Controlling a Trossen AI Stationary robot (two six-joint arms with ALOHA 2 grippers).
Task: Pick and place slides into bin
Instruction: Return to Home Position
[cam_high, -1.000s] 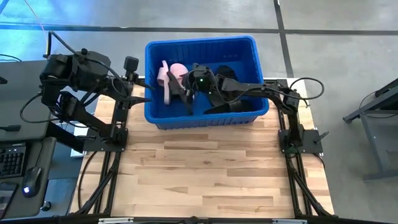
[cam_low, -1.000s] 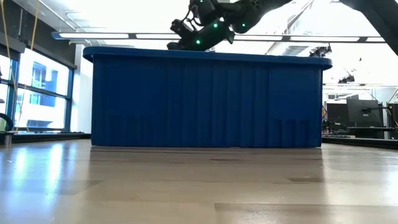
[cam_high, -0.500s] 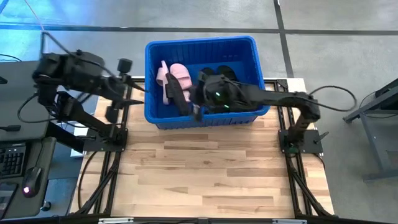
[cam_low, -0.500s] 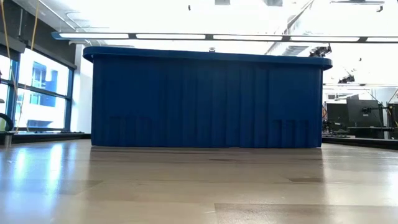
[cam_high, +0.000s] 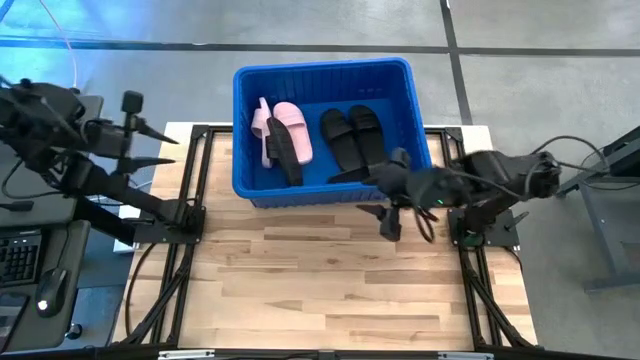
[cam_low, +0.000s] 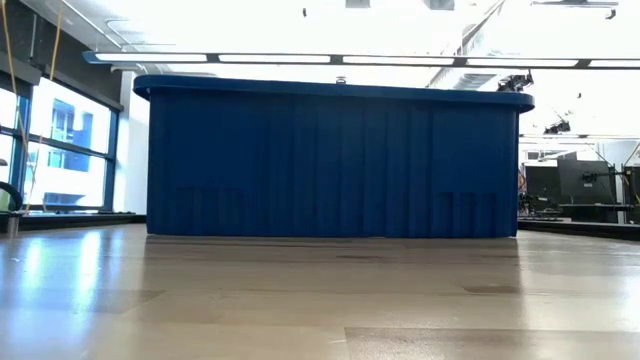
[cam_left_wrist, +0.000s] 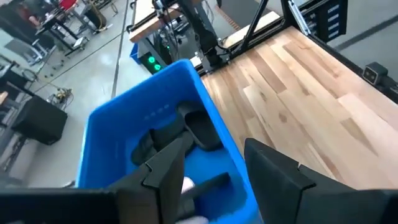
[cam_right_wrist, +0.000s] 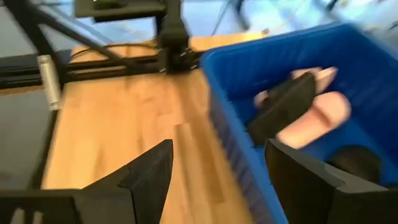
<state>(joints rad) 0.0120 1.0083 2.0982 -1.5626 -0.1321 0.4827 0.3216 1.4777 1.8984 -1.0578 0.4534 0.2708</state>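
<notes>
High view: black, pink slides (cam_high: 290, 128) in blue ribbed bin (cam_high: 322, 70); left pincer (cam_left_wrist: 217, 142), right pincer (cam_right_wrist: 219, 146) both apart.

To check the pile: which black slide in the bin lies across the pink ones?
The black slide in the bin's left half, overlapping the pink slides; the others lie farther right.
</notes>
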